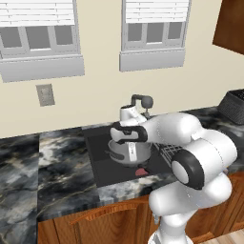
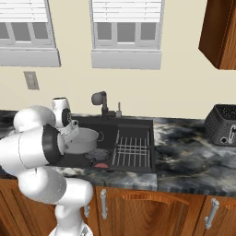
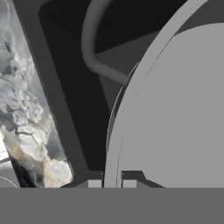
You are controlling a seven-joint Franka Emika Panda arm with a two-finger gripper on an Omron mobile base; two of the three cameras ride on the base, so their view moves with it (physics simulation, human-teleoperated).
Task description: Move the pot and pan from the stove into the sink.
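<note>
The pot (image 2: 85,139) was held by its rim between the closed jaws of the gripper (image 3: 112,183), inside the sink (image 2: 138,126), which was recessed in the marble desk (image 2: 193,159).

pot (image 2: 85,139): short, wide, grey metal, pale inside, loop handle (image 3: 94,48) at side | upright, rim clamped between the shut jaws, low inside sink (image 2: 138,126) | sink: dark rectangular basin recessed in marbled worktop, under and around the jaws
</note>
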